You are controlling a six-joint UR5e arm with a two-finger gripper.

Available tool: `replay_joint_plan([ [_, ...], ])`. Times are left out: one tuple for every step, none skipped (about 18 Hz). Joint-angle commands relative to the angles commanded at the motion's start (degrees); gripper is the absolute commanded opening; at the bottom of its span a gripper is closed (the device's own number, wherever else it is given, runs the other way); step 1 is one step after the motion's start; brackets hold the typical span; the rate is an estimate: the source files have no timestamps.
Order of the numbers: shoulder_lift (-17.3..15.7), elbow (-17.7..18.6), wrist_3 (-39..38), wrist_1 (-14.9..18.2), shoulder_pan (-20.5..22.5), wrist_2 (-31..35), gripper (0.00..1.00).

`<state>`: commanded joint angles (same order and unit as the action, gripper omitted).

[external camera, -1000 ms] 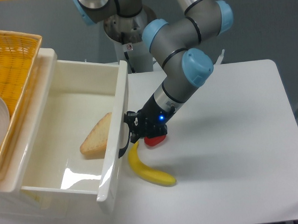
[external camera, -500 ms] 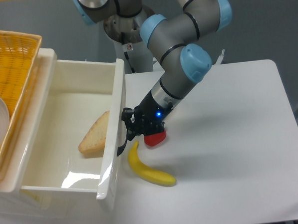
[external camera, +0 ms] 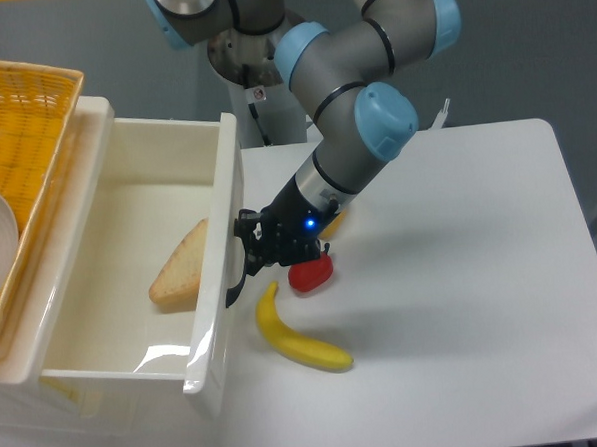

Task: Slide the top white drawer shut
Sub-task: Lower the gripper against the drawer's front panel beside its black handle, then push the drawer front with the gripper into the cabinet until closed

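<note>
- We see the drawer (external camera: 132, 292) pulled out at the table's (external camera: 461, 275) left edge, a bread wedge (external camera: 178, 278) inside.
- Our gripper (external camera: 250, 254) presses against the front panel; we cannot tell whether its jaws are apart.
- A banana (external camera: 294, 334) and a red thing (external camera: 310, 273) lie just beside.
- A yellow basket (external camera: 23, 128) sits at left.

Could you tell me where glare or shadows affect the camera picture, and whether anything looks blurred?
Camera view: a bright glare patch sits on the floor of the top white drawer near its front; the arm throws a soft shadow on the table right of the banana; the gripper looks dark but sharp.
</note>
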<state>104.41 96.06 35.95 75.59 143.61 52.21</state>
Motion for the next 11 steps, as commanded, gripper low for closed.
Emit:
replay_joint_plan([
  [-0.2, 0.0, 0.0, 0.1, -0.2, 0.0, 0.03],
  [-0.2, 0.0, -0.3, 0.1, -0.5, 0.0, 0.03],
  [-0.3, 0.0, -0.8, 0.1, -0.8, 0.0, 0.03],
  [-0.3, 0.0, -0.9, 0.1, -0.9, 0.0, 0.03],
  [-0.3, 0.0, -1.0, 0.1, -1.0, -0.1, 0.03],
  [-0.3, 0.0, -1.0, 0.1, -1.3, -0.1, 0.03],
  [-0.3, 0.0, -1.2, 0.1, -1.7, -0.1, 0.03],
  [-0.4, 0.0, -1.6, 0.1, -1.7, 0.0, 0.03],
  [-0.4, 0.0, -1.8, 0.1, -1.7, -0.1, 0.03],
  [-0.5, 0.0, -1.9, 0.1, -1.8, 0.0, 0.03],
  [-0.6, 0.0, -1.9, 0.1, -2.0, 0.0, 0.03],
])
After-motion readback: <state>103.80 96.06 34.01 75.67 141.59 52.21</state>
